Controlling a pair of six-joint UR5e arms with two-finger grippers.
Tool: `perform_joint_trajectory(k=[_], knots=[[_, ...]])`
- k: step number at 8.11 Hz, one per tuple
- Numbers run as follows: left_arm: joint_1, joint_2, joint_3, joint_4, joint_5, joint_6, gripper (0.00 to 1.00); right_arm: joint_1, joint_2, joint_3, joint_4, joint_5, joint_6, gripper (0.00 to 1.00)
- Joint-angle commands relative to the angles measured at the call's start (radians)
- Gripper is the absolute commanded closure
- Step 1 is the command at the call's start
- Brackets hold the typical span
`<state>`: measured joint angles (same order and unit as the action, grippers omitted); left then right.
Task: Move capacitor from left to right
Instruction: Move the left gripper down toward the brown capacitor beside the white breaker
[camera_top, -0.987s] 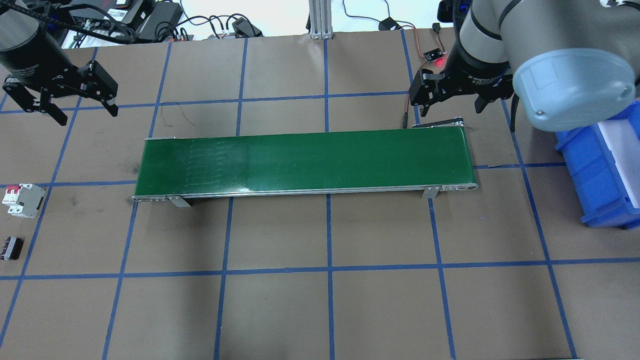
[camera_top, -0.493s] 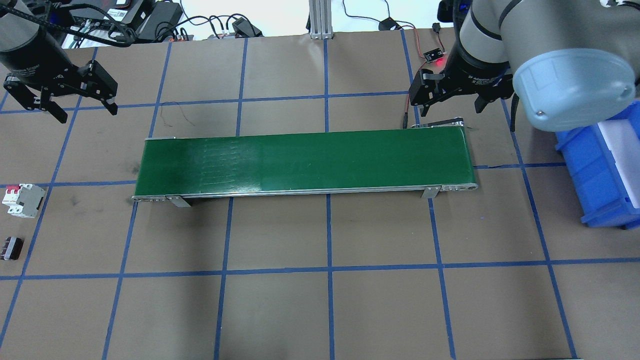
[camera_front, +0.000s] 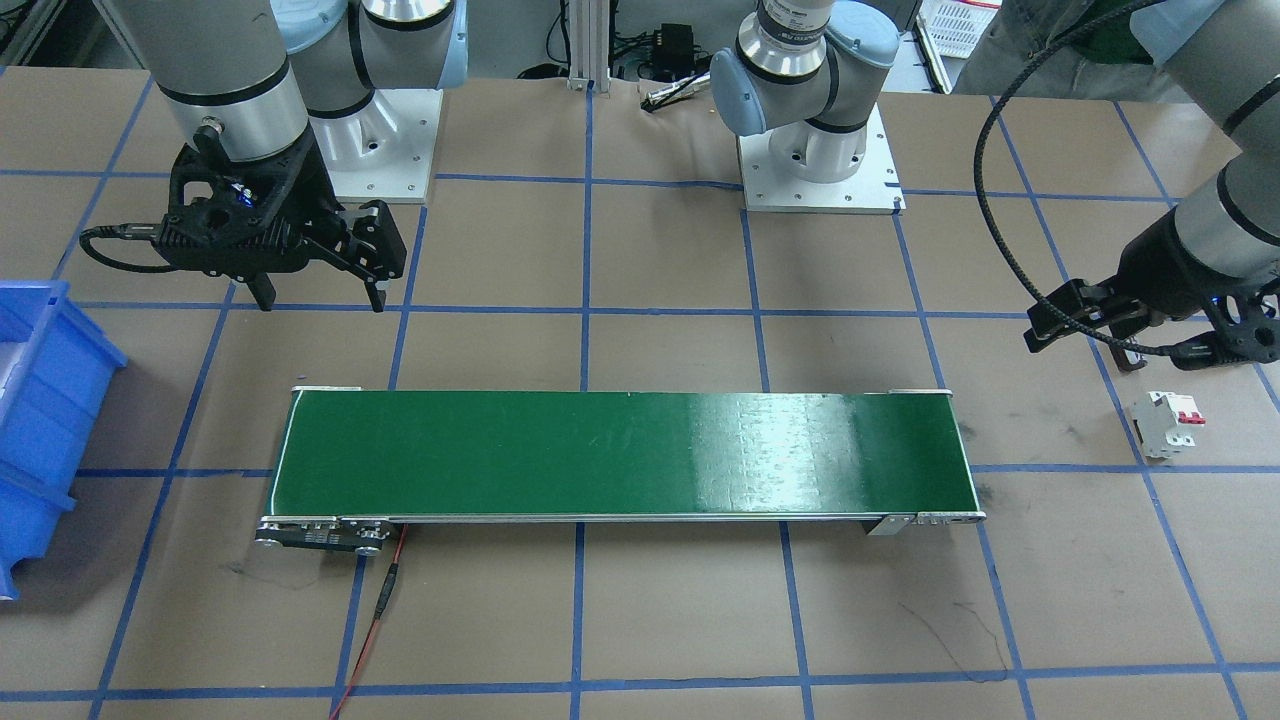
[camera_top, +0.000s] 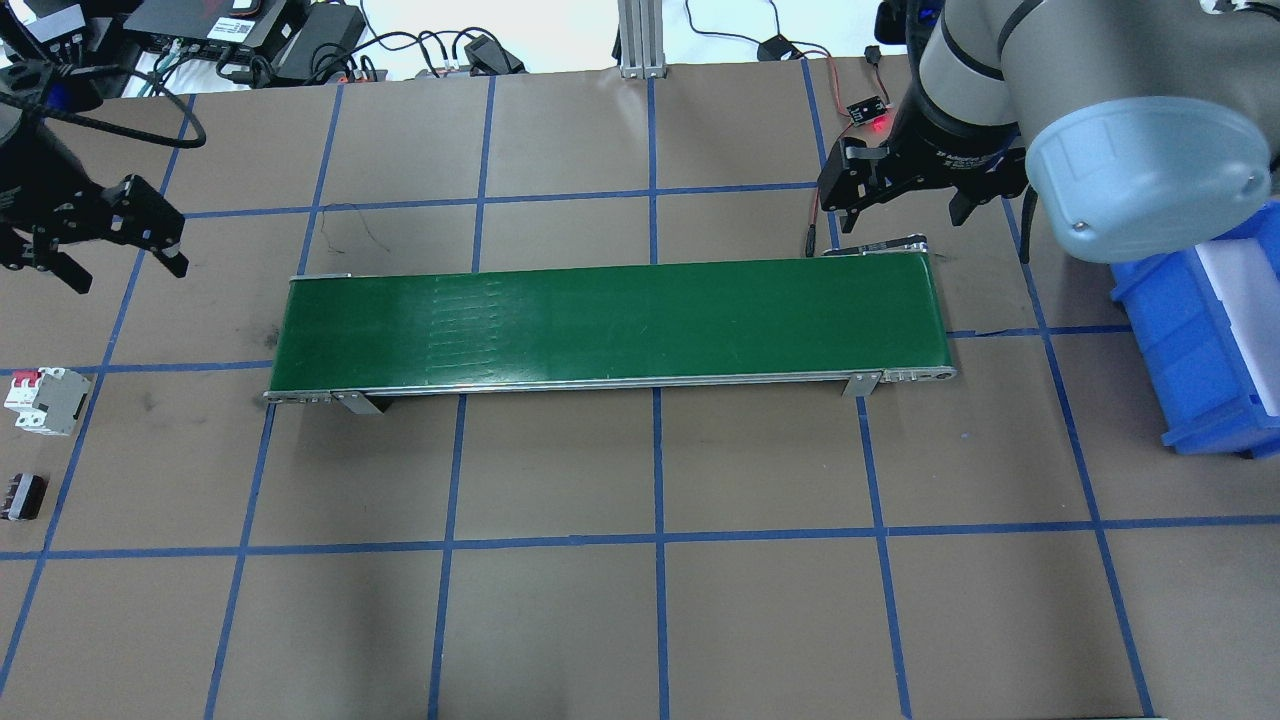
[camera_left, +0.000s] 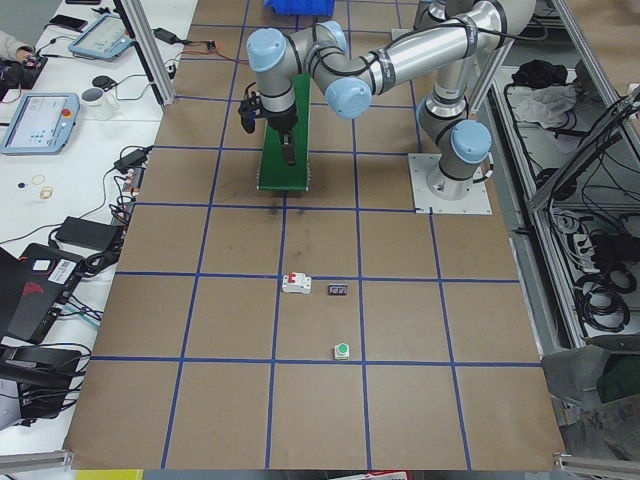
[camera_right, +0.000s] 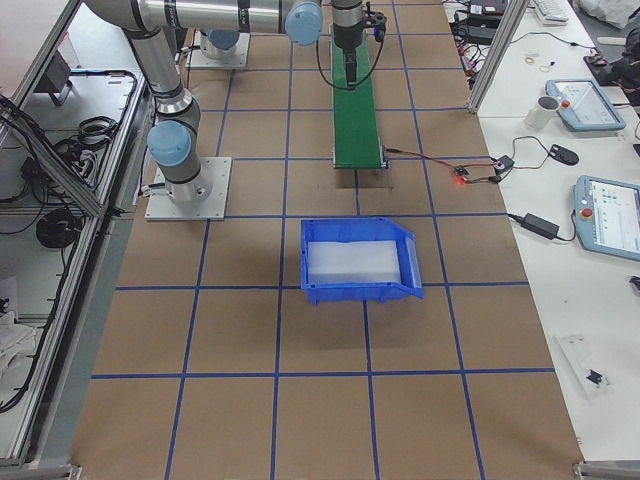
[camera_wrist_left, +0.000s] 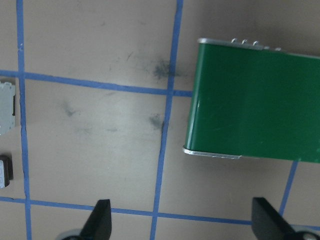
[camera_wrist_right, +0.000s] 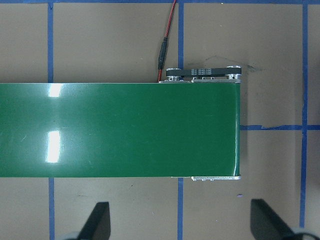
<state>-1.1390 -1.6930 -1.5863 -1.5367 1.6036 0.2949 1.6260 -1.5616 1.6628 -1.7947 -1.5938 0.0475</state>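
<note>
Capacitor (camera_top: 22, 497): small black cylinder lying on its side on the brown table paper, at the far left edge of the overhead view; nothing grips it.
Neighbours: white breaker (camera_top: 45, 400) with red switches just beside it, on the side away from the robot; green-topped push button (camera_left: 342, 351) near both, seen from the left end of the table.
Left gripper (camera_top: 127, 272): fingers spread wide and empty, hanging above bare table off the left end of the conveyor belt (camera_top: 610, 320), nearer the robot than the breaker. Its wrist camera catches the capacitor and breaker cut off at the picture's left edge.
Right gripper (camera_top: 895, 210): fingers spread, empty, over the belt's right end by the edge nearer the robot.
Belt: green, nothing on it.
Blue bin (camera_top: 1190, 340): on the table beyond the belt's right end.
</note>
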Motion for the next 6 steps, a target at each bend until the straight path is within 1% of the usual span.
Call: perform_joint_trajectory(k=[1,3,5,6], knots=[[0.161,0.057,-0.117,-0.002,-0.002,0.171,0.00,0.000,0.000,0.000,0.000,0.000,0.000,0.00],[0.261,0.078,-0.182,0.001,0.001,0.287,0.00,0.000,0.000,0.000,0.000,0.000,0.000,0.00],[0.370,0.078,-0.188,0.024,0.007,0.412,0.00,0.000,0.000,0.000,0.000,0.000,0.000,0.00],[0.425,0.073,-0.192,0.038,0.016,0.443,0.00,0.000,0.000,0.000,0.000,0.000,0.000,0.00]])
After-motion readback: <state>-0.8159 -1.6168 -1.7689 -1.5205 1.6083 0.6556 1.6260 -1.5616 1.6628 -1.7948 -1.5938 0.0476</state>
